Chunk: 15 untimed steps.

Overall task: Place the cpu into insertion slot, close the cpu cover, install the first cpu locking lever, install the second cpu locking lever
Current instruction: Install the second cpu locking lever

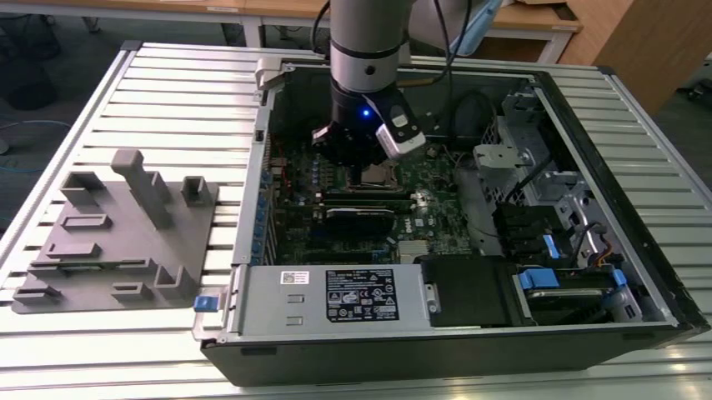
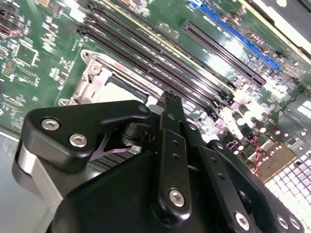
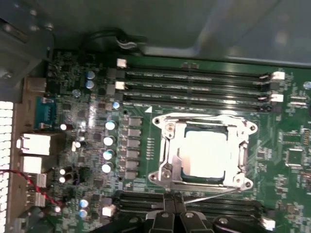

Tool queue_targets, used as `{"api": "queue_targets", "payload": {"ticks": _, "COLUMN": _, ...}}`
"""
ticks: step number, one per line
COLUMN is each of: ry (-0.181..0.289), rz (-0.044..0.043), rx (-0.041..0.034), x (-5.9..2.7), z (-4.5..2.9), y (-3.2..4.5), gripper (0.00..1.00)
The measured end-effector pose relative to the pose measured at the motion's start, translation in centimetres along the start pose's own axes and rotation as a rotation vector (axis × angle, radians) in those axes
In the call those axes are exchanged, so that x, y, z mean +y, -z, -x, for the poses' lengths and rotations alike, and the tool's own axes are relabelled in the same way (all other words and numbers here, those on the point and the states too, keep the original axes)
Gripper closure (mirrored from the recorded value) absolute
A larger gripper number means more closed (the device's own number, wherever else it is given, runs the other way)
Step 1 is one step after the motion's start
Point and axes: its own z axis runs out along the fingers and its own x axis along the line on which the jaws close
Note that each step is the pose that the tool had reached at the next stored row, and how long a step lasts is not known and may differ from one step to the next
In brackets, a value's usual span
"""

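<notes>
Arm [image 1: 365, 50] — comes down near-vertical from above into the open case [image 1: 623, 275], wrist low over the board [image 1: 428, 179], just beside the socket.

Gripper [image 1: 358, 162] — black, fingers pointing down at the board; in the second wrist view its fingers [image 2: 170, 114] look drawn together with nothing between them, tips at the socket's edge. In the first wrist view the fingertips [image 3: 172, 206] sit just beside the near rim of the socket frame, next to a thin lever [image 3: 209, 195] lying along that side.

Cpu [image 3: 204, 154] — silver-grey square, seated flat in the slot [image 3: 181, 170], seen through the window of the cover.

Cover [image 3: 240, 155] — silvery frame lying down flat around the cpu.

Case — black tower on its side on a slatted metal table [image 1: 167, 92], side panel off. Inside: green board with long black memory slots [image 3: 194, 77] beside the socket, a grey power supply [image 1: 323, 296] along the near edge, drive bays with blue tabs [image 1: 539, 279] at the exterior view's right.

Fixture [image 1: 117, 242] — grey block with upright posts and recesses, on the table at the exterior view's left, close beside the case.
</notes>
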Motion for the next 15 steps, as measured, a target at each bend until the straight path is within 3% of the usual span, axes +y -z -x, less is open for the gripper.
{"api": "queue_targets", "payload": {"ticks": 4, "ry": -0.001, "rz": -0.0001, "rx": 0.0001, "x": 0.01, "z": -0.39, "y": -0.14, "gripper": 0.89}}
{"api": "queue_targets", "payload": {"ticks": 15, "ry": -0.002, "rz": -0.0001, "rx": 0.0001, "x": 0.03, "z": -0.44, "y": -0.35, "gripper": 0.89}}
